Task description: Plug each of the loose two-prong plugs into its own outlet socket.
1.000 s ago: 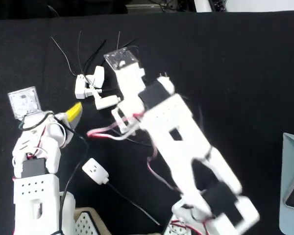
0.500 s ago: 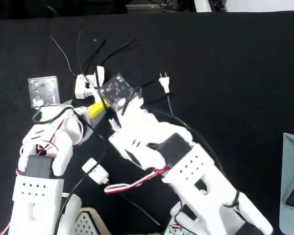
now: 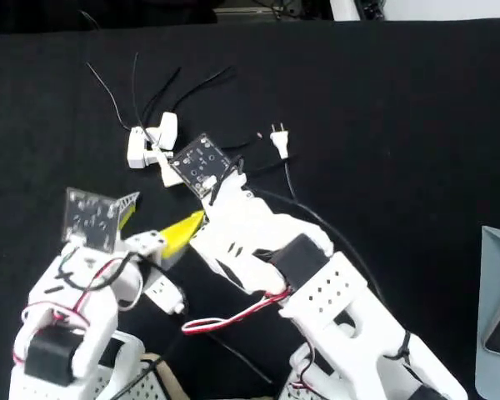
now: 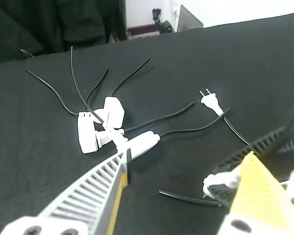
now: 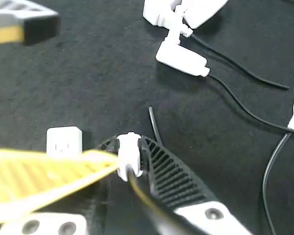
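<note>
My right gripper (image 5: 130, 156) is shut on a small white two-prong plug (image 5: 129, 149), black ribbed fingers on both sides. A white outlet socket (image 5: 63, 142) lies on the cloth just beside it, near the arms' bases (image 3: 162, 292). My left gripper (image 4: 188, 161) is open with nothing in it, close beside the right gripper (image 4: 218, 181). Farther back, a cluster of white sockets and plugs (image 3: 150, 148) lies tangled in wires. To its right, a loose plug (image 3: 279, 140) rests alone on its black cord.
Thin black wires (image 3: 150, 83) fan out behind the cluster. A grey-blue container (image 3: 496, 308) stands at the right edge of the black tablecloth. A perforated board (image 3: 146, 379) sits at the near edge between the arm bases.
The right gripper turned nearly in place. The left arm drew back toward the near edge, its yellow finger now beside the right gripper.
</note>
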Robot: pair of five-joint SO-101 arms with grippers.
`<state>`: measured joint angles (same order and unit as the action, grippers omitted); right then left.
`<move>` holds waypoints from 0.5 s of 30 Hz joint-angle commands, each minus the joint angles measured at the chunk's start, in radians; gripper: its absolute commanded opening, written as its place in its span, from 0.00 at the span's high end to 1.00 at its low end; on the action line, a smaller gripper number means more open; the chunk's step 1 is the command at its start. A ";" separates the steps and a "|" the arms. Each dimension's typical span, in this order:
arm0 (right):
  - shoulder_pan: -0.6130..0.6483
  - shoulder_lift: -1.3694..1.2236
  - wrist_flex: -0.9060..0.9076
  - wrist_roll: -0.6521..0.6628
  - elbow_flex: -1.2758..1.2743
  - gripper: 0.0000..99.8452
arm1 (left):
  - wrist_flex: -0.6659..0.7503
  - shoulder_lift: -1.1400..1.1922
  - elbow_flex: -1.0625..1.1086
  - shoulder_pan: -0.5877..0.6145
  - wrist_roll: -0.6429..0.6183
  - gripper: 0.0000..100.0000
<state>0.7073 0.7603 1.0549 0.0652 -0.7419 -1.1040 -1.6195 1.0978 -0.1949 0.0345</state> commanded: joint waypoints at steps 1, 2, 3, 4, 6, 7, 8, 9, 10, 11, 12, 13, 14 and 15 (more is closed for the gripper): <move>-0.092 0.024 -0.003 -0.006 0.018 0.99 | -0.052 -0.026 0.001 0.045 0.028 0.65; -0.115 0.025 -0.003 -0.006 0.018 0.99 | -0.054 -0.018 0.001 0.079 0.029 0.64; -0.140 0.025 -0.003 -0.006 0.018 0.99 | -0.055 -0.008 0.001 0.110 0.031 0.64; -0.163 0.025 -0.006 -0.009 0.018 0.99 | -0.058 0.008 0.001 0.139 0.044 0.64; -0.207 0.025 -0.012 -0.048 0.018 0.99 | -0.074 0.054 0.001 0.185 0.094 0.64; -0.227 0.024 -0.012 -0.064 0.018 0.99 | -0.084 0.084 0.001 0.200 0.115 0.64; -0.244 0.022 -0.014 -0.074 0.018 0.99 | -0.095 0.118 0.001 0.209 0.137 0.64; -0.256 0.018 -0.018 -0.083 0.018 0.99 | -0.110 0.155 0.001 0.216 0.160 0.64; -0.269 0.018 -0.034 -0.084 0.013 0.99 | -0.126 0.190 0.001 0.217 0.186 0.64; -0.282 0.018 -0.054 -0.091 0.001 0.99 | -0.143 0.226 0.001 0.217 0.216 0.64; -0.298 0.018 -0.083 -0.094 -0.016 0.99 | -0.161 0.259 0.001 0.219 0.252 0.63; -0.310 0.018 -0.115 -0.098 -0.035 0.99 | -0.181 0.288 0.001 0.220 0.290 0.62; -0.319 0.018 -0.144 -0.103 -0.056 0.99 | -0.204 0.311 0.001 0.220 0.328 0.60; -0.322 0.018 -0.172 -0.103 -0.076 0.99 | -0.222 0.333 0.001 0.220 0.371 0.59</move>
<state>0.4219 0.7633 0.9582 -0.0238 -0.7956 -1.2605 -1.3771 1.1040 0.0153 0.2677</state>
